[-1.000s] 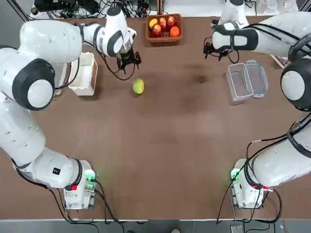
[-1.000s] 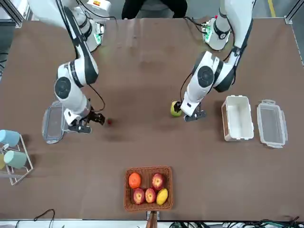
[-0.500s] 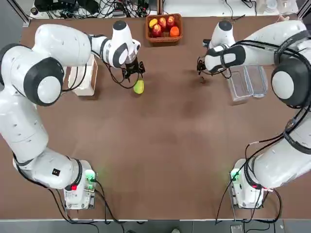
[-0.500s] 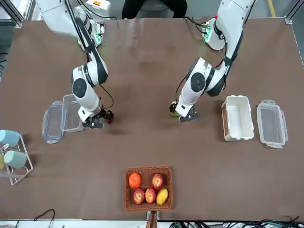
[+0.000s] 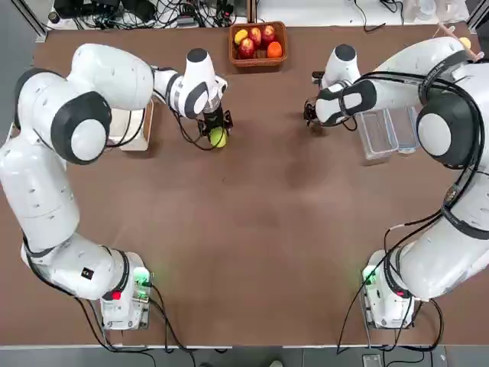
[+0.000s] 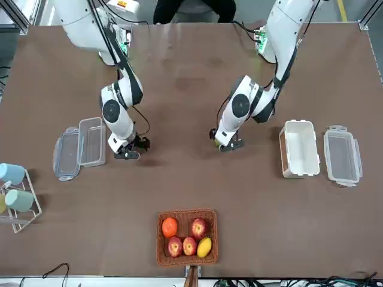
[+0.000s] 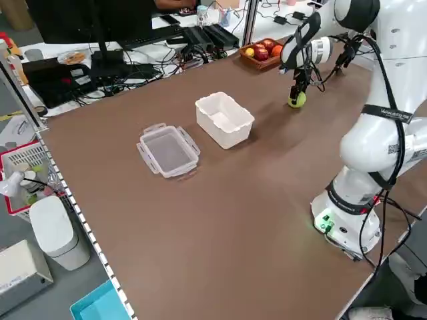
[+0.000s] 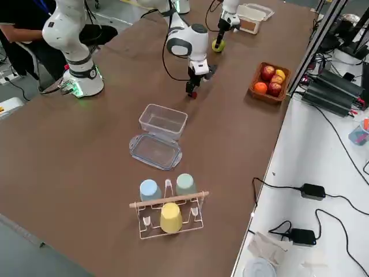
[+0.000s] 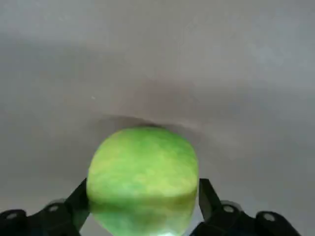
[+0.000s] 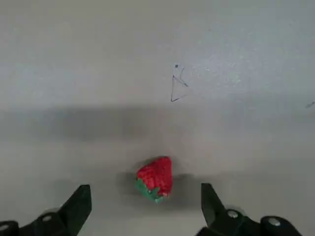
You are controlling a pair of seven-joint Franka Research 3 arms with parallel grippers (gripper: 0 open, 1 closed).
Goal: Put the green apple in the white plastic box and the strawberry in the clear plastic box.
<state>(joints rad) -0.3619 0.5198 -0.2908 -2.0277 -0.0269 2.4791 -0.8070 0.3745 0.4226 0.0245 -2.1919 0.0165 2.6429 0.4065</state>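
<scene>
With both arms lowered onto their targets over the last second, the task stands at the grasp stage for both fruits. The left gripper (image 9: pixel 142 216), which hovered above and clear of the green apple (image 5: pixel 218 137) a second ago, has descended around it. Its fingers (image 9: pixel 78 201) are spread, one on each side of the apple, close to the skin but not yet pressing in. The apple rests on the table (image 5: pixel 252 229), a little way from the white box (image 6: pixel 299 149).

The right gripper (image 10: pixel 145 211) has likewise moved from beside the clear box (image 6: pixel 90 140) to directly over the strawberry (image 10: pixel 155 179). Its fingers (image 10: pixel 76 206) are spread wide, with the berry lying on the table between them and clear space on both sides.

Neither fruit is held and both boxes are empty. Judged from this alignment, closing both sets of fingers is the next step. The apple is round and may roll if the contact is off-centre. The strawberry is small, so the fingers may need to come lower before they close.
</scene>
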